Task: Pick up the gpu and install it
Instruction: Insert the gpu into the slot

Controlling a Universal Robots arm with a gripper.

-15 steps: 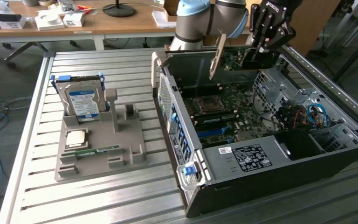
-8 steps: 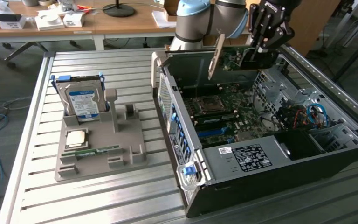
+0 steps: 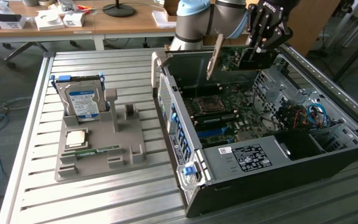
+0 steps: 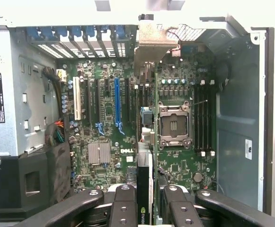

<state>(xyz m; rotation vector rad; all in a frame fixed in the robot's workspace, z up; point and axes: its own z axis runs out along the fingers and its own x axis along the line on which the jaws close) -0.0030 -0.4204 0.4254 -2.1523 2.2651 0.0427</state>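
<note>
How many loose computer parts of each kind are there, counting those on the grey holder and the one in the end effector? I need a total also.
hard drive, upright in the grey holder: 1
processor, flat on the holder: 1
memory stick, on the holder: 1
gpu, gripped by the end effector: 1
Total: 4

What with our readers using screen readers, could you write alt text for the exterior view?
The gripper holds the gpu on edge above the open computer case. On the exterior view's left, a grey holder carries a hard drive, a processor and a memory stick.
</note>
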